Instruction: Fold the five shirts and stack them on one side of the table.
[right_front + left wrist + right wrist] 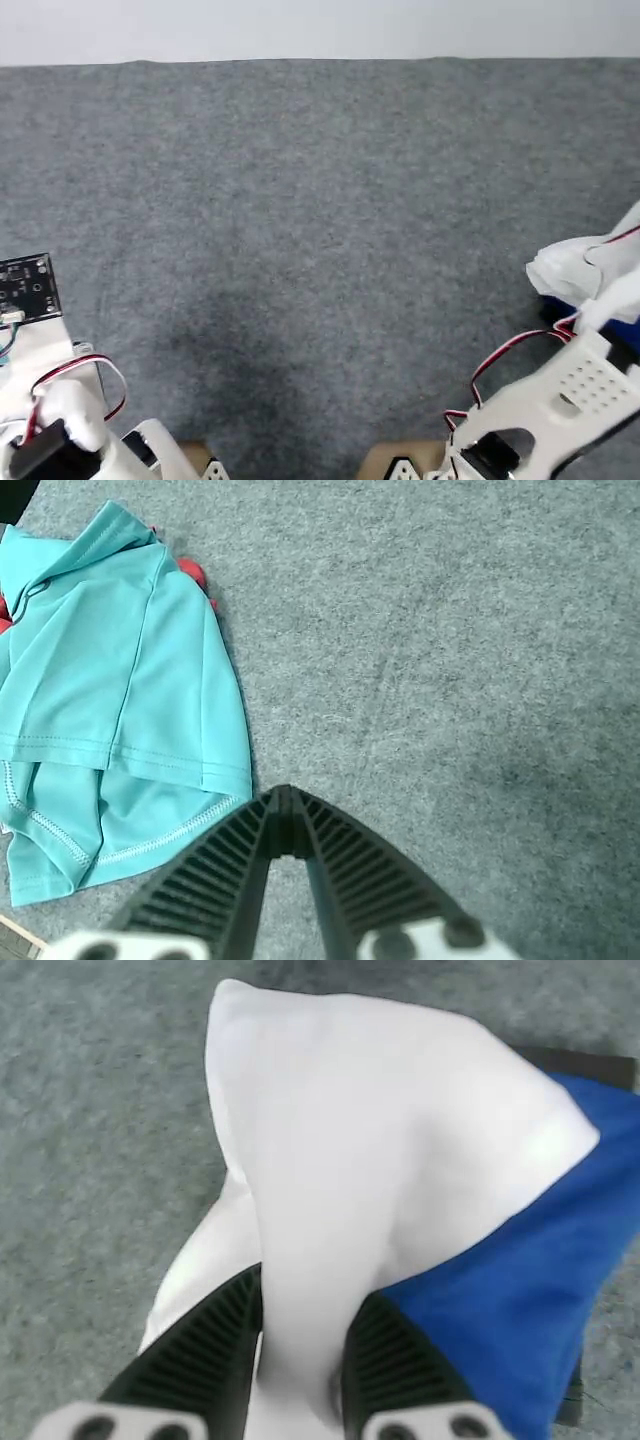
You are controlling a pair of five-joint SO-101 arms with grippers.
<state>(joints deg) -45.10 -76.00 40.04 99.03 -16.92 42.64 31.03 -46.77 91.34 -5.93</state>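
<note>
Right wrist view is showing my right gripper (300, 1365) clamping a bunched fold of the soft white fabric shirt (350, 1140), with the ribbed black jaws pressing the cloth from both sides. The white cloth is rising away from the jaws in a broad peak and is draping over a bright blue fabric shirt (520, 1290). That blue shirt is lying on a dark fabric piece (592, 1062), of which I am seeing just a thin edge. All of this is sitting on the grey felt-like table cover (90, 1110). From the high view, the white shirt (570, 265) is bulging at the table's right edge, just above my white plastic right arm (560, 400), with a sliver of the blue shirt (557, 310) peeking out below it. On my other side, my left gripper (288, 802) is hanging above the grey cover (450, 630) with its jaws pressed together on nothing. Just beside its tip, a turquoise short-sleeved shirt (110, 680) is lying spread on the cover, with a bit of red fabric (192, 572) sticking out from under its far edge.
</note>
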